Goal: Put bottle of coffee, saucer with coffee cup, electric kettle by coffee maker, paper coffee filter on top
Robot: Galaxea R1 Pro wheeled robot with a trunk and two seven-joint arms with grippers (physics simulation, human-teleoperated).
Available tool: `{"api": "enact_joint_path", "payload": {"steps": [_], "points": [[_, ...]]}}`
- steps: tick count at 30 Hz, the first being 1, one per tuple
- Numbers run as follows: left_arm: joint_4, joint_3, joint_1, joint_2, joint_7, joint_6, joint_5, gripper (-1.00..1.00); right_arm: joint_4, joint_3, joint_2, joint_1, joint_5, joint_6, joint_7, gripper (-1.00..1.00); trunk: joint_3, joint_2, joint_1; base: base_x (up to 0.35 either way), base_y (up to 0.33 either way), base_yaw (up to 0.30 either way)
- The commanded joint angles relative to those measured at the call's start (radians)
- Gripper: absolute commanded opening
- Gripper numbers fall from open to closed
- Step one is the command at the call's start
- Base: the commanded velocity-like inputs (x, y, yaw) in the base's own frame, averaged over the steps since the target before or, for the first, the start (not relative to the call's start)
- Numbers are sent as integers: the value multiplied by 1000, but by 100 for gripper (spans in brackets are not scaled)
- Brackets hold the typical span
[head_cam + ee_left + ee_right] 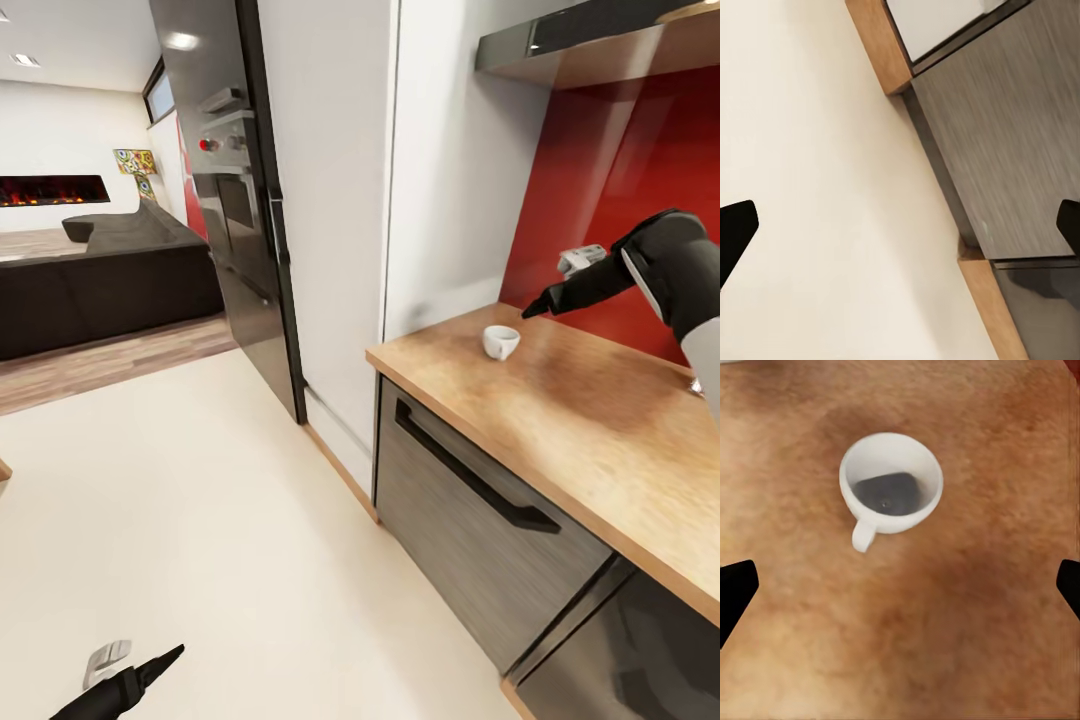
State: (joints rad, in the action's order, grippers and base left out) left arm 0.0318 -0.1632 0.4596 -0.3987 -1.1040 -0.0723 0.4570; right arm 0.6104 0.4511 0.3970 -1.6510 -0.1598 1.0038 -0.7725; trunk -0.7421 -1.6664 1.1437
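A small white coffee cup (500, 341) stands upright on the wooden countertop (590, 420) near its left end, handle toward the counter's front edge. In the right wrist view the cup (891, 484) is empty, with a dark shadow in its bottom. My right gripper (535, 308) hovers just above and behind the cup, open, its fingertips (735, 589) spread wide with nothing between them. My left gripper (165, 660) hangs low over the cream floor, open and empty; the left wrist view has its fingers (735, 229) wide apart above the floor.
A red backsplash (620, 190) and a range hood (590, 45) rise behind the counter. Below it are a grey drawer front with a black handle (470, 480) and a wooden plinth (982, 300). A tall white cabinet (330, 200) and dark oven tower (230, 200) stand left; a sofa (110, 280) lies beyond.
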Motion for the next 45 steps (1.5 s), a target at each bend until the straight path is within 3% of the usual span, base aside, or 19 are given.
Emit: {"api": "enact_joint_path", "payload": {"steps": [1,8,19,45], "points": [[-1,-8,1,0,-2,-8,-9,100,-2,4,6,-1,-10,0,-13,100,-1,0,0,43,8,0],[-1,-8,2,0,-2,-8,-9,100,-6,4,26,-1,-19,-1,-92,100,-1,0,0,87,3,-18],[-1,-8,2,0,-2,-8,-9,100,-6,5,26,-1,-20,-1,-94,100,6,0,0,68,17,-169],[-1,-7,1,0,-2,-6,-9,100,-4,6,26,-1,-18,-1,-94,100,14,0,0,169,134,-80]]}}
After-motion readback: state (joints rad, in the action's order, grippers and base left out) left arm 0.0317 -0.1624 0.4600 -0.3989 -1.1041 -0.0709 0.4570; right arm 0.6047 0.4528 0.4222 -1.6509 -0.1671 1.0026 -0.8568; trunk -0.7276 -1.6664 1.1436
